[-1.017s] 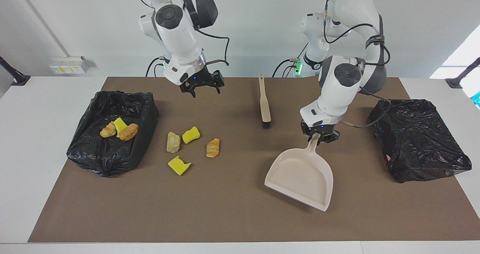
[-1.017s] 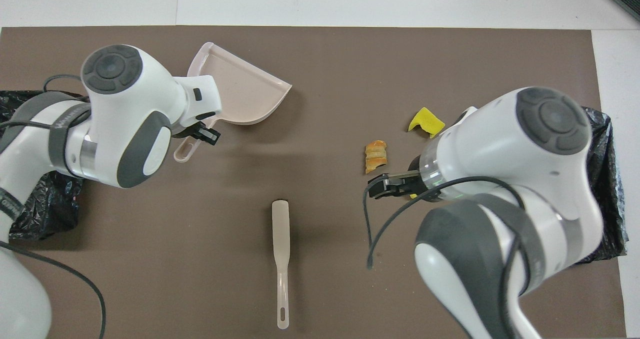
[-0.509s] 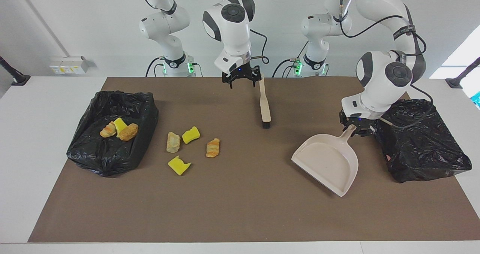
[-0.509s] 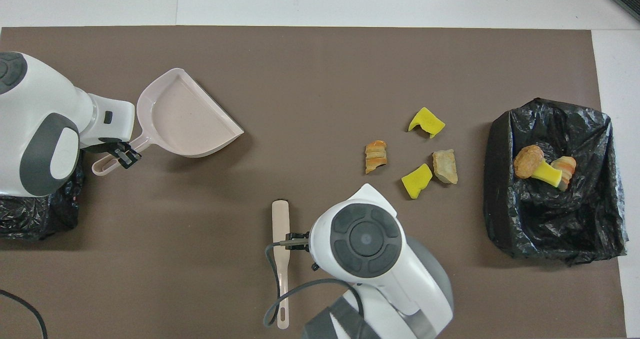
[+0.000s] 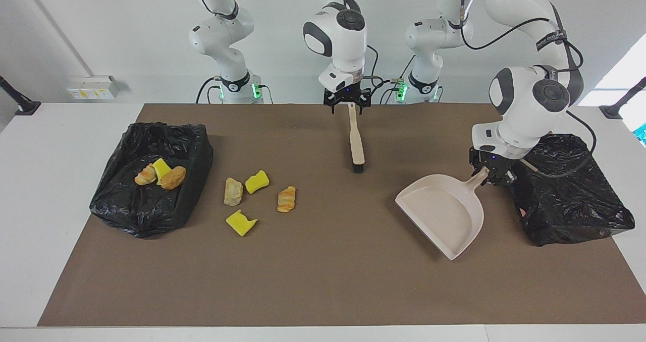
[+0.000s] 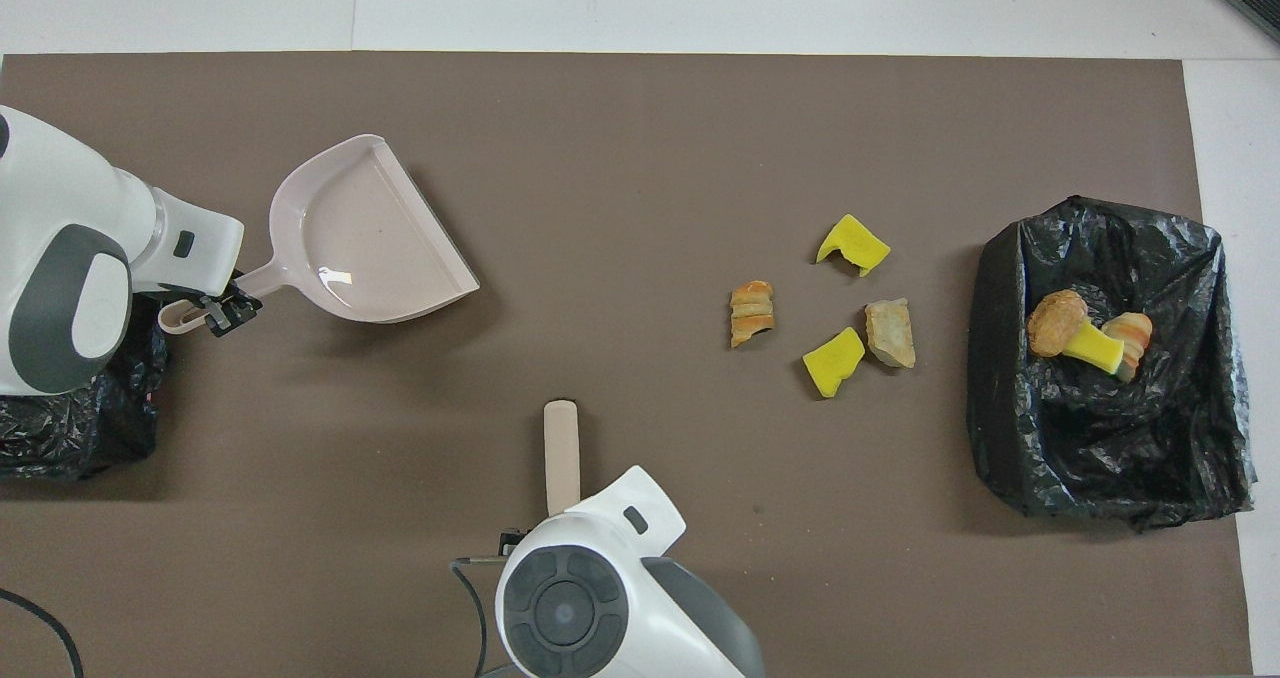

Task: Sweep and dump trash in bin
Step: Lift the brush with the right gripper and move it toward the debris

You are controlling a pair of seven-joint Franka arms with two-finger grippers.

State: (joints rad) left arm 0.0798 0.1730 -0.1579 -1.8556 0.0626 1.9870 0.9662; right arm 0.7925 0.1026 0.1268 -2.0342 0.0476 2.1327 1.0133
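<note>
Trash (image 5: 257, 198) sits loose on the desk. Left claw (image 5: 492, 174) is clamped on the dustpan handle (image 5: 477, 178). Right claw (image 5: 347, 101), fingers apart over the brush handle (image 5: 353, 117), should drop straight and grip squarely.

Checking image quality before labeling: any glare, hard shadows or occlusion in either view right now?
Overhead view: a small specular highlight on the dustpan; the right arm's wrist hides most of the brush handle. Facing view: soft shadows beside the dustpan and brush, bright window spill at the left arm's end of the table, black bin bag folds readable, trash pieces evenly lit.
</note>
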